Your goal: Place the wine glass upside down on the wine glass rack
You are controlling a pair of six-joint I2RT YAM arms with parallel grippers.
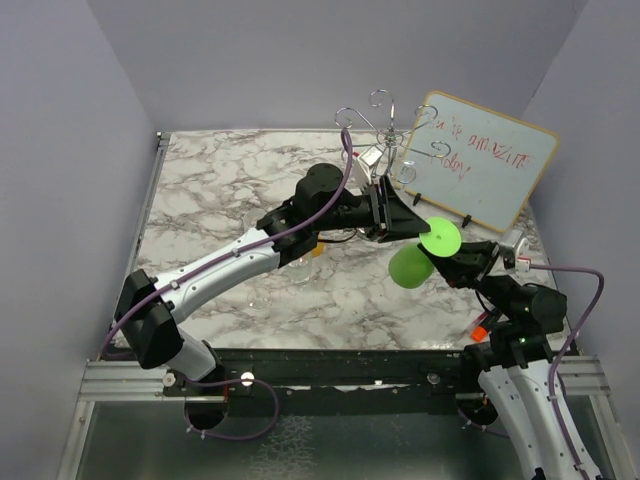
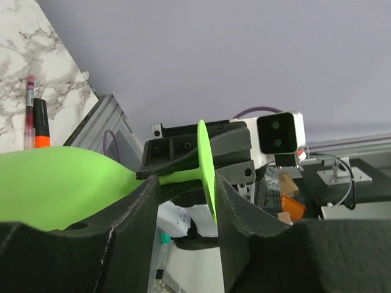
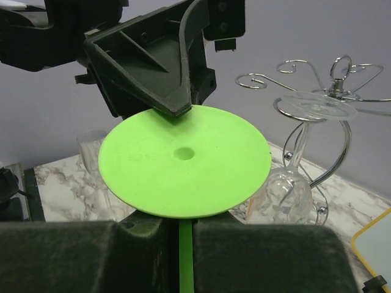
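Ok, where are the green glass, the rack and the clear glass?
green glass (image 3: 183,162): right wrist view, round foot.
wine glass rack (image 3: 336,91): right wrist view, top hub.
clear glass (image 3: 284,195): right wrist view, bowl.

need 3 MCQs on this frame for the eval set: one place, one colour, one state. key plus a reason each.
1. Where does the wine glass rack stand?
A) at the far edge, beside the white board
B) between the arm bases
C) at the table's left edge

2. What colour is the held wine glass?
A) clear
B) red
C) green

3. What is the state of the right gripper?
A) jaws wide open, empty
B) jaws shut on the wine glass's stem
C) jaws shut on the rack

Key:
1 A, the top view shows it at the back, left of the board.
2 C, it is bright green in every view.
3 B, the right wrist view shows the stem between the closed jaws.
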